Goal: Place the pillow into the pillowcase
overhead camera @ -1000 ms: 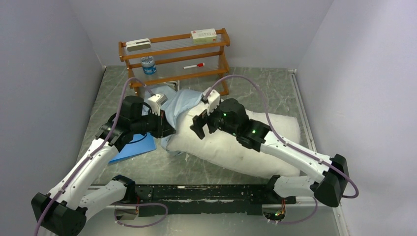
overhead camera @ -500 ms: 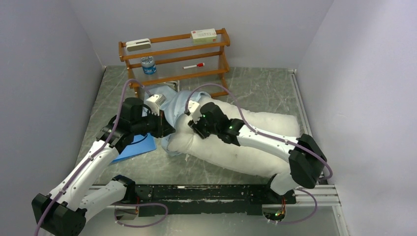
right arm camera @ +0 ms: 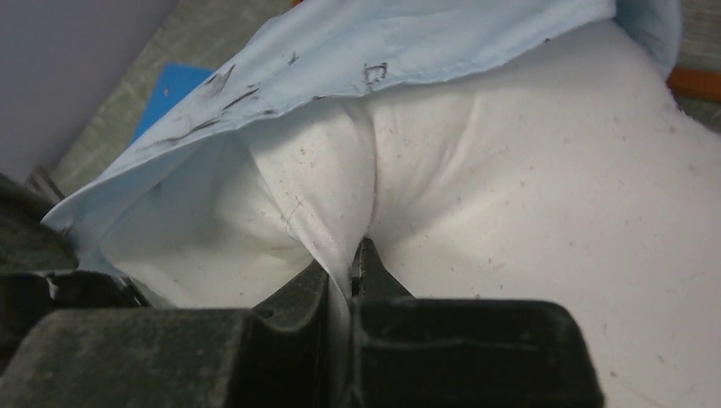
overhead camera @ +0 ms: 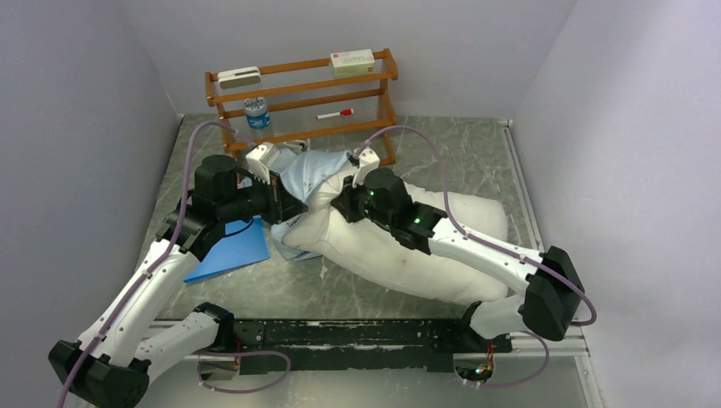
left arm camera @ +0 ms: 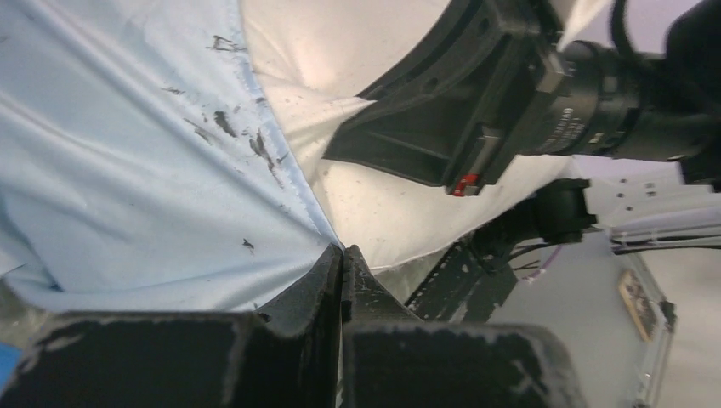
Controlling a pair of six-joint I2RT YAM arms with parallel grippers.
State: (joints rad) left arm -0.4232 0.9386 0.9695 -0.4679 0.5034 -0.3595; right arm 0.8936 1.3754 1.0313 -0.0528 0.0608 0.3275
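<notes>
The left claw (left arm camera: pixel 342 255) pinches the blue pillowcase (left arm camera: pixel 127 170) edge tight. The right claw (right arm camera: pixel 349 263) pinches a fold of the white pillow (right arm camera: pixel 553 212).

pillow (overhead camera: pixel 383 263): one end hidden under pillowcase (overhead camera: pixel 311 170) | shelf box (overhead camera: pixel 352 59): print too small to read

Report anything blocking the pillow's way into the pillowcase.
Nothing visible does. The pillowcase mouth already drapes over the far-left end of the pillow. The left claw is shut on the pillowcase's edge, and the right claw pinches a pillow fold at the opening. The wooden rack close behind might limit pushing.
</notes>
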